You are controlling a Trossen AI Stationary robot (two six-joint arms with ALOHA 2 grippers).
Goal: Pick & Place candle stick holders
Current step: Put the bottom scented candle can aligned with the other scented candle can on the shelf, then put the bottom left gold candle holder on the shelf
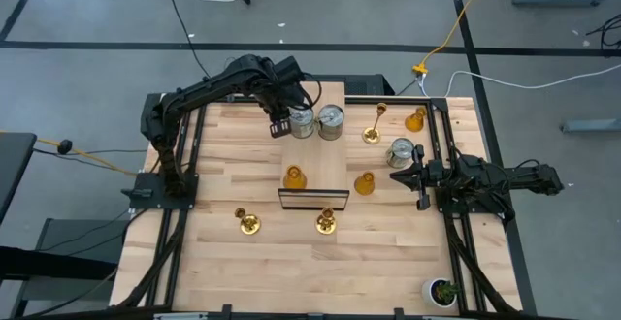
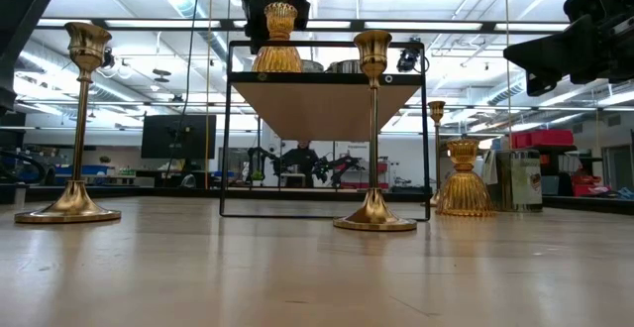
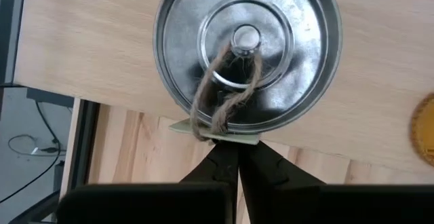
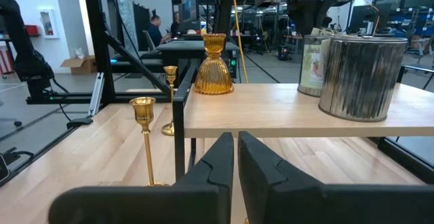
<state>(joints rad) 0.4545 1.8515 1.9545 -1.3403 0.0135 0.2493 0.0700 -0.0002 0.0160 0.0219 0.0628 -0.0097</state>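
High view: a raised shelf point(image 1: 312, 170) stands mid-table. On its far end two cans are seen, one point(image 1: 302, 121) under the left gripper point(image 1: 279, 127) and a second point(image 1: 331, 121) just beside it; an amber holder point(image 1: 294, 177) sits nearer the shelf's front. A third can point(image 1: 401, 151), two more amber holders point(image 1: 365, 183) point(image 1: 415, 119) and three gold candlesticks point(image 1: 248, 223) point(image 1: 325, 224) point(image 1: 373, 132) are left on the table. The right gripper point(image 1: 406, 175) is parked near the third can.

Low view: the shelf's dark frame is seen edge-on, with one amber holder on top and candlesticks standing on the table around it. The left arm's black body is seen above the shelf; its grip cannot be judged here.

Left wrist view: the left gripper point(image 3: 236, 155) is looked past onto the can's lid point(image 3: 245, 47). Its fingers are closed tight on a small tag tied by twine to the lid's knob. The can's weight already rests on the shelf.

Right wrist view: the right gripper point(image 4: 234, 157) is closed with nothing between its fingers, level with the shelf edge.

The step in hand is judged to be the placing of this can on the shelf. Next, the tag is to be released and the left arm raised clear without dragging the twine; a table piece is then to be fetched.
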